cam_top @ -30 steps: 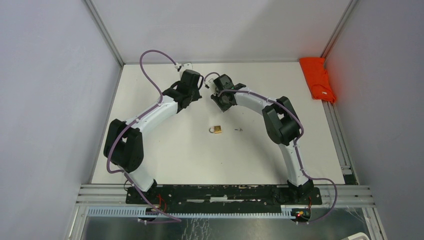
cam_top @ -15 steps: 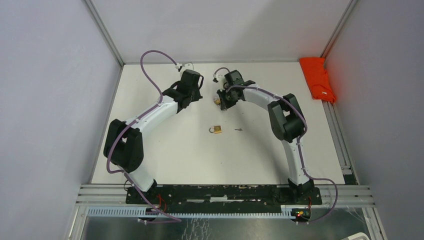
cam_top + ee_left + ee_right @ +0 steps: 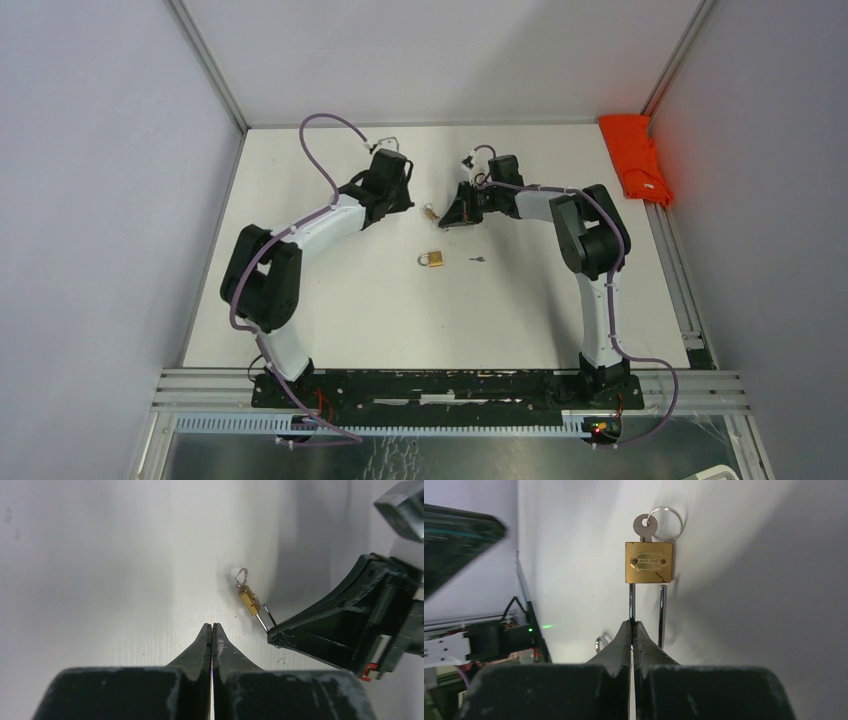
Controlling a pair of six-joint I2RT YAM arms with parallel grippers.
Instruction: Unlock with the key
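Note:
A small brass padlock [image 3: 649, 562] hangs in front of my right gripper [image 3: 632, 623], which is shut on one leg of its steel shackle [image 3: 631, 602]. A silver key [image 3: 644, 527] with a wire ring sits in the lock's far end. From above, this padlock [image 3: 430, 211] lies between both grippers at mid-table. My left gripper [image 3: 212, 626] is shut with nothing in it, just left of the padlock [image 3: 249, 601] and apart from it. The right gripper [image 3: 271, 635] shows at the right of the left wrist view.
A second brass padlock [image 3: 432, 259] lies on the white table nearer the arm bases, with a small loose key [image 3: 478, 259] to its right. A red cloth [image 3: 635, 155] lies at the far right edge. Walls enclose the table on three sides.
My right gripper closed on the padlock's shackle and rose slightly, its wrist turning far over. The left gripper moved down and right toward the padlock, staying shut.

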